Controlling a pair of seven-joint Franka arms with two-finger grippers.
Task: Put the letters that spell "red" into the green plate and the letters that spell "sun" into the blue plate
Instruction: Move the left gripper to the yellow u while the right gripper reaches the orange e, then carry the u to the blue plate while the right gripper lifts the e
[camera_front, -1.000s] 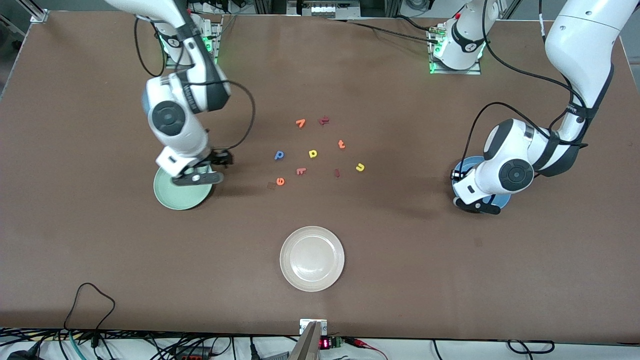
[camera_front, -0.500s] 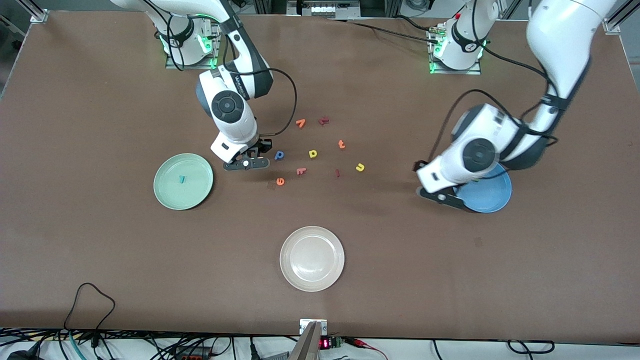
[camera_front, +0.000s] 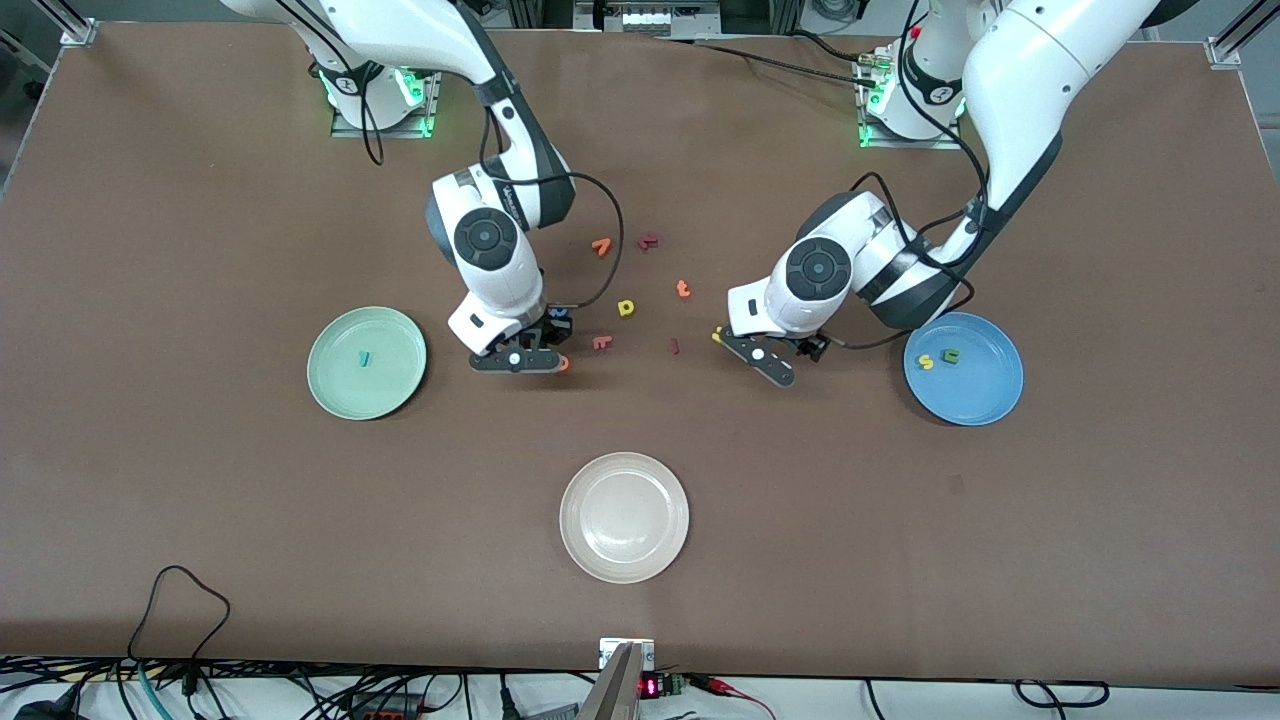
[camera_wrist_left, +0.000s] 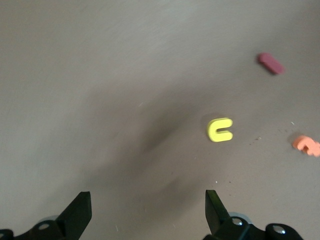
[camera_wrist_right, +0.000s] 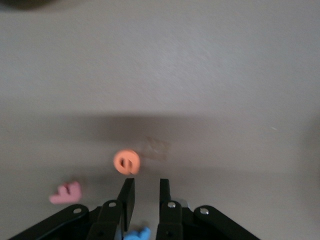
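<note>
- Right gripper (camera_wrist_right: 143, 192), fingers partly open and pinching nothing, hovers beside the small orange foam "e" (camera_wrist_right: 126, 162).
- Left gripper (camera_wrist_left: 145, 210), spread wide, hangs near the yellow foam "u" (camera_wrist_left: 220, 129).
- Next: centre, descend, pinch each letter.

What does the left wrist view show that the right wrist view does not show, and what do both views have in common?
Only the left wrist view: the yellow u, a dark red letter, an orange letter at the picture's edge, and the left gripper, open over bare table.
Only the right wrist view: the orange e, a pink-red letter, part of a blue letter, a small tape patch, and the right gripper, close to the e.
Both: the brown table with loose letters. Neither shows a plate.
</note>
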